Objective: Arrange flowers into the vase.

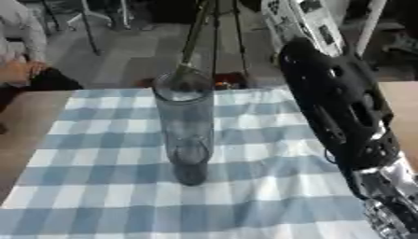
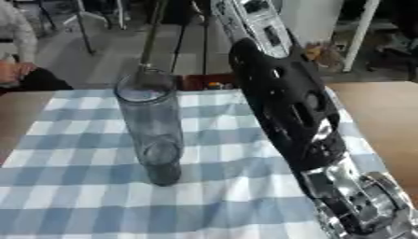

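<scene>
Robot hand (image 2: 314, 51) apparently beyond vase (image 1: 184, 126)

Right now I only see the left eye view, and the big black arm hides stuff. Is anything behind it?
Observer: Yes. The right eye view shows a small orange-brown clump just past the arm. I can't tell what it is.
Operator: Where does the cloth stop on that side?
Observer: The cloth ends just right of the arm, and the bare table runs on beyond it.
</scene>
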Controlling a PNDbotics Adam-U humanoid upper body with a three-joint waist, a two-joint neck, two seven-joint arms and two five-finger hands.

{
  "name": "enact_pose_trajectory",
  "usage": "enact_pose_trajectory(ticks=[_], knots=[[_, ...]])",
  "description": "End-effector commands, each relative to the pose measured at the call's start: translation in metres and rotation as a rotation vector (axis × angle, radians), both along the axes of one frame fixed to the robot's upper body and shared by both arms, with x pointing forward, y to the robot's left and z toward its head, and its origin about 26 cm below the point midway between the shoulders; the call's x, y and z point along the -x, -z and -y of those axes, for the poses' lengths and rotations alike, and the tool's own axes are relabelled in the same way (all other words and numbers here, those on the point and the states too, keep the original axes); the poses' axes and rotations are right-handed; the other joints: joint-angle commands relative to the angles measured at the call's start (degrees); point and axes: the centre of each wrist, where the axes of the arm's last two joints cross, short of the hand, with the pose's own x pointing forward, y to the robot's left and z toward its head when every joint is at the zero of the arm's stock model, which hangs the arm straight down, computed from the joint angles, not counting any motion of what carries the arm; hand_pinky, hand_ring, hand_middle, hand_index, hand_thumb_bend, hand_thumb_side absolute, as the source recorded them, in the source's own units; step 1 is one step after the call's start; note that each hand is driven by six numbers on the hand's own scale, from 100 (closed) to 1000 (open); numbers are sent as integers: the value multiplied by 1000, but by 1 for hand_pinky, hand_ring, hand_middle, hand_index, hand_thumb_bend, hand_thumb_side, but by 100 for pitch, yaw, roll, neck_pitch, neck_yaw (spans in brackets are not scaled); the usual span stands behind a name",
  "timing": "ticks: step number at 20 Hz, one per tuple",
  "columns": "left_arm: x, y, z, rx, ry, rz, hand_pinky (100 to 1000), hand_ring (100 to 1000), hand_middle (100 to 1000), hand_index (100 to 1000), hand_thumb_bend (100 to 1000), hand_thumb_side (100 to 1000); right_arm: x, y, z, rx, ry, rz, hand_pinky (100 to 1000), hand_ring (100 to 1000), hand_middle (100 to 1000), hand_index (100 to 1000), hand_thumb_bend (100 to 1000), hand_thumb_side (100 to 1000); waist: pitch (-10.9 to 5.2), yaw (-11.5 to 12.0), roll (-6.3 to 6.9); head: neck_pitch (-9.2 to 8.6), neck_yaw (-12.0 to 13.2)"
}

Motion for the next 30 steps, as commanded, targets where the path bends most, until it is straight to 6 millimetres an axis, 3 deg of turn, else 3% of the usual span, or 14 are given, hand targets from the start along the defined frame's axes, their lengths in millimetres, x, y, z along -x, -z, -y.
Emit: enact_pose_trajectory(ticks=[1, 10, 30], knots=[[3, -7, -2, -8, -2, 26, 397, 608, 703, 817, 100, 1000, 4, -13, 8, 9, 25, 58, 100, 217, 100, 100, 219, 100, -68, 12, 21, -97, -4], [2, -9, -2, -7, -5, 32, 393, 606, 703, 816, 100, 1000, 3, -13, 11, 44, 31, 74, 100, 218, 100, 100, 229, 100, 84, 53, 69, -277, -35], [2, -10, -3, -4, -4, 37, 389, 604, 703, 815, 100, 1000, -4, -8, 12, 98, 53, 43, 100, 222, 100, 100, 252, 100, 321, 141, 52, -453, -59]])
